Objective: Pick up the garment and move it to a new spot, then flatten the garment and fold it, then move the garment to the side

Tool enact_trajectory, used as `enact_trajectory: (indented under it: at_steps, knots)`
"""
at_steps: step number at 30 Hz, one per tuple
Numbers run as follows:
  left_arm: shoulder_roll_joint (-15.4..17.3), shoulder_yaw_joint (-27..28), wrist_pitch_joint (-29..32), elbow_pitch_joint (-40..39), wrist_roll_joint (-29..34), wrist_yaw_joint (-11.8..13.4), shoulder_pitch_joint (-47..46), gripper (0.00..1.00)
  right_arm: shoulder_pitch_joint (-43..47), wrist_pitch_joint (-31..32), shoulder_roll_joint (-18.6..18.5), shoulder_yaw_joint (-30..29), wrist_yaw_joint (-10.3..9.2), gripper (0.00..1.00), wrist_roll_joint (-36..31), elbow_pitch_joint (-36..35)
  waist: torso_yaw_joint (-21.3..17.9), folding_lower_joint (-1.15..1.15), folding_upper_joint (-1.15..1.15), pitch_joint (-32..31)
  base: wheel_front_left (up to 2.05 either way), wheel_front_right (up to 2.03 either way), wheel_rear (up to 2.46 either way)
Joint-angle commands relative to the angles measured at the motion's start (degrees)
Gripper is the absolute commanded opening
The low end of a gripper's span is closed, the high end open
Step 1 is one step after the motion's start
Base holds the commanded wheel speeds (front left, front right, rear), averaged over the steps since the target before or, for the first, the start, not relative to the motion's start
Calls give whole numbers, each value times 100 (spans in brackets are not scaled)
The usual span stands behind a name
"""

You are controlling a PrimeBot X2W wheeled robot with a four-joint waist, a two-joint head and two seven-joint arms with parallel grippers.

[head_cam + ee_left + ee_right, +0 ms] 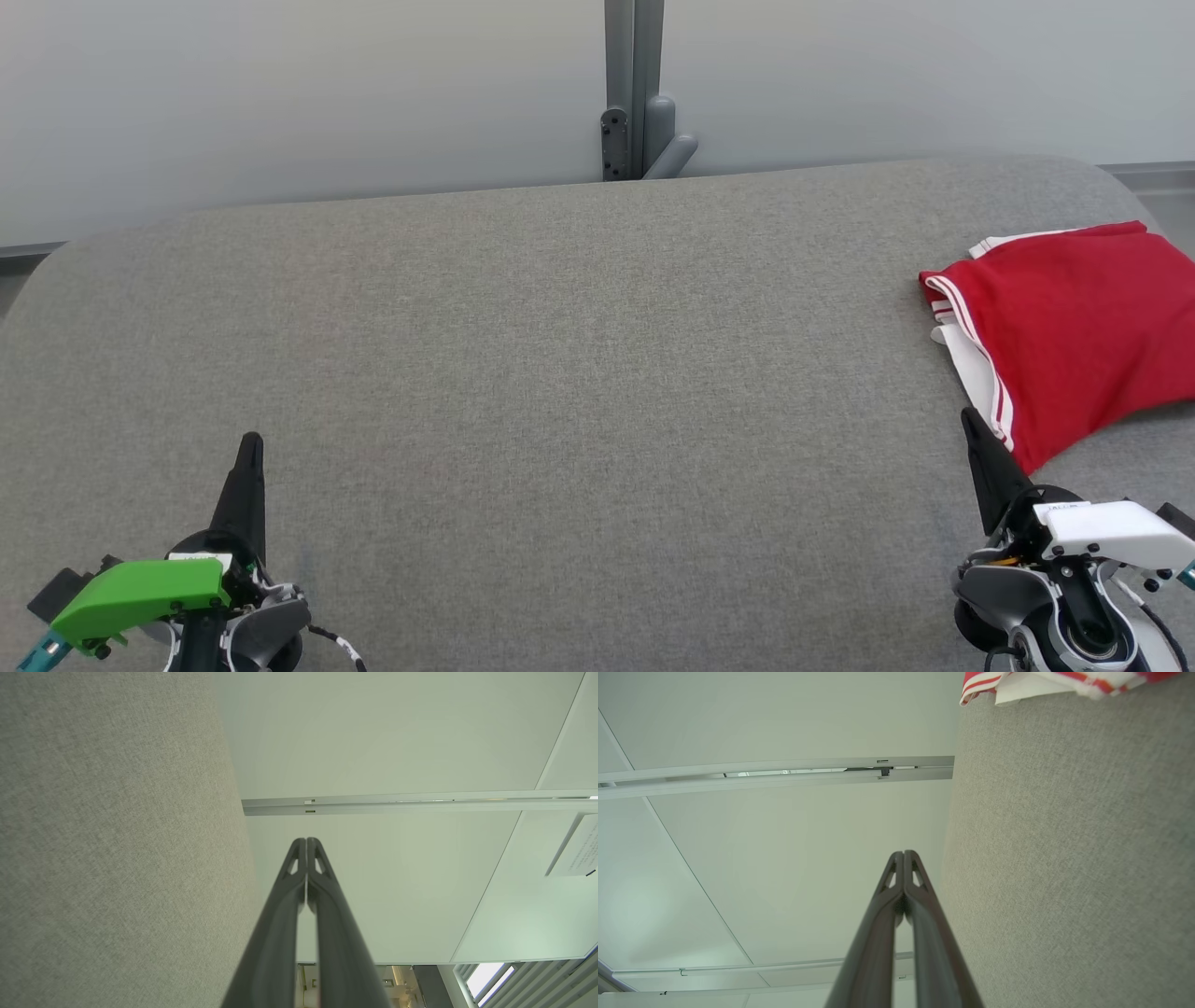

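Observation:
The garment [1074, 327] is red with white stripes and white lining, and it lies folded at the right end of the grey fabric table [579, 373]. A strip of its striped edge [1045, 681] shows at the top of the right wrist view. My right gripper [966, 417] is shut with nothing in it, its tip just beside the garment's near left corner. At the lower left my left gripper [250, 441] is shut and empty, far from the garment. Both pairs of fingers [306, 841] [903, 853] are pressed together in the wrist views.
The table's rounded far edge meets a pale partition wall [280, 93] with a grey metal post and bracket [635, 131] at the middle. The garment reaches the table's right edge.

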Motion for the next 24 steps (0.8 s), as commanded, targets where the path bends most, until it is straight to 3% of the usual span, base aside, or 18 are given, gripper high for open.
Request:
enact_trajectory:
  at_steps: [1,24]
  knots:
    - [40,16,2,-7,0,-30,-89,0,-57,16,-26,-13,2,0,41,-22,0,0,6,0,0,0,0]
    - [40,16,1,-8,0,-30,-88,0,-57,15,-26,-13,2,0,42,-23,0,0,6,0,0,0,0]
